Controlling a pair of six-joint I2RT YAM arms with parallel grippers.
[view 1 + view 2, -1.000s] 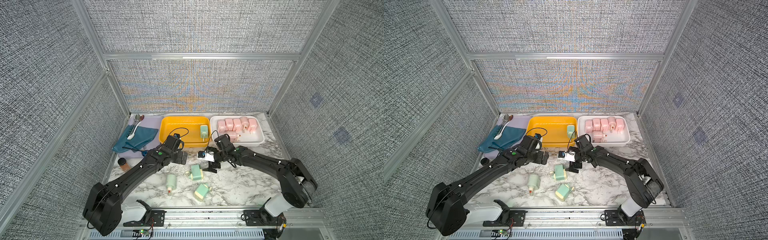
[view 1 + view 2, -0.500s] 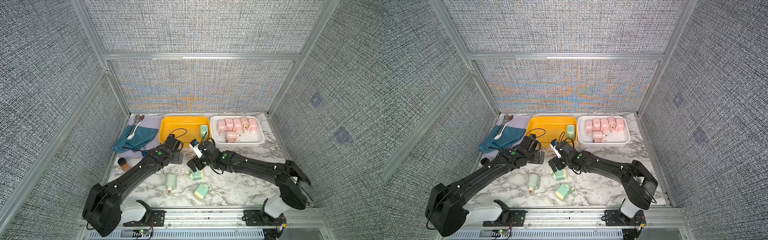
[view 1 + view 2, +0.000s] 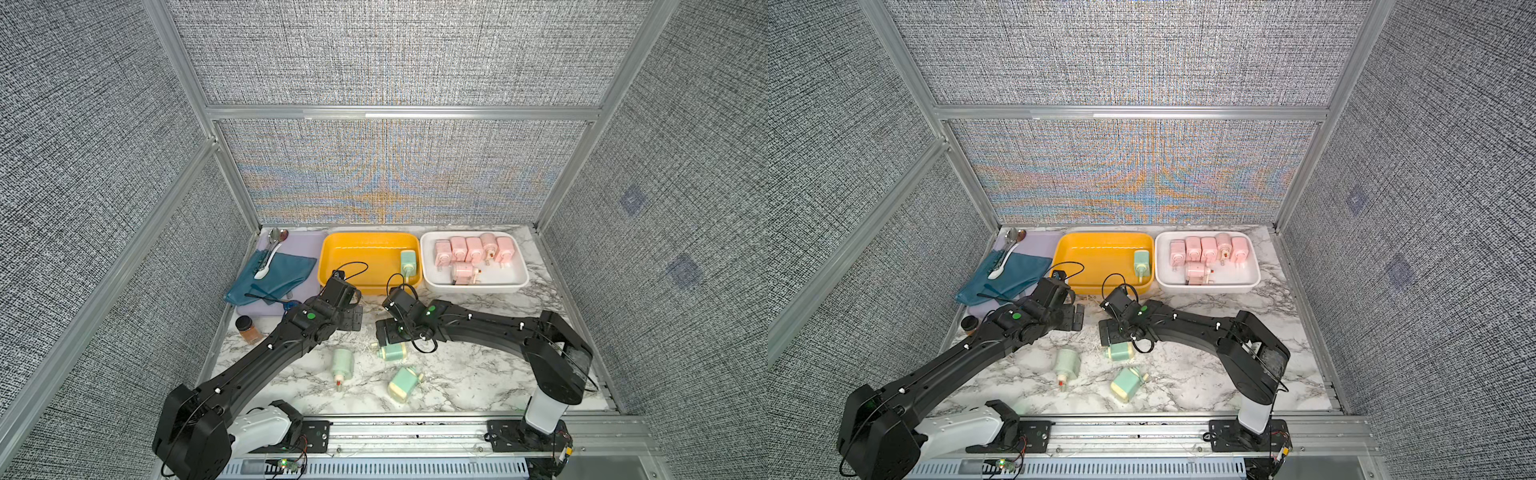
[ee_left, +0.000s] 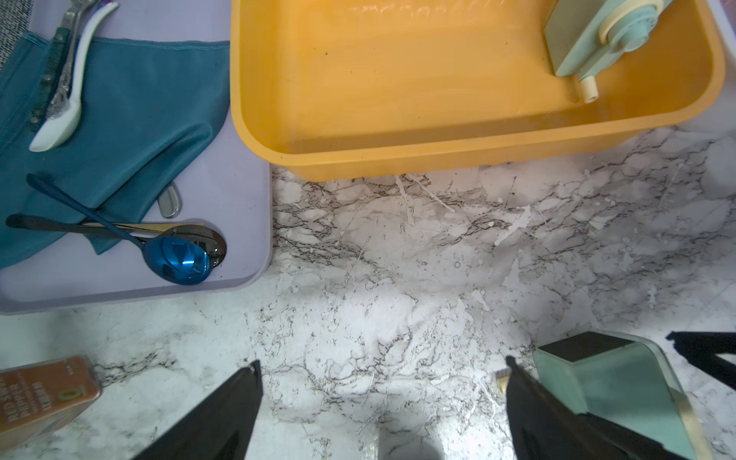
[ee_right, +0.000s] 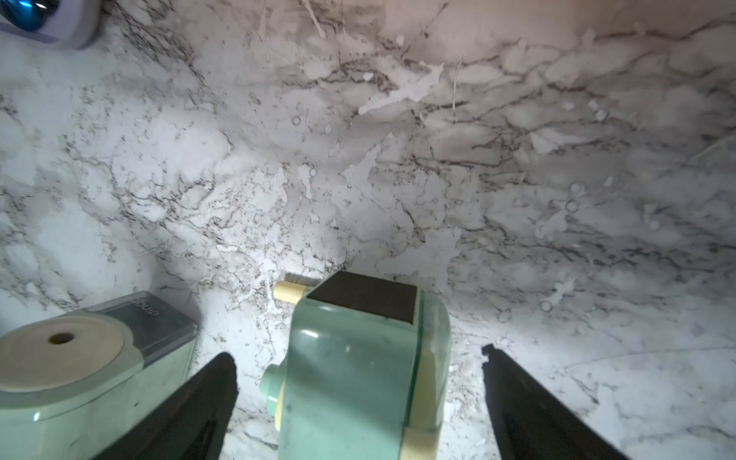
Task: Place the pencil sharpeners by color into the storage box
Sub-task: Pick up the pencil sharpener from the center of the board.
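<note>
Now, right jaws wide, astride mint sharpener (image 5: 358, 370)

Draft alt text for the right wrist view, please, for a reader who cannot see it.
A mint green pencil sharpener sits on the marble tabletop between the open black fingers of the right gripper, untouched by either. A second green sharpener with a cream, holed end lies close beside it, outside the fingers.
</note>
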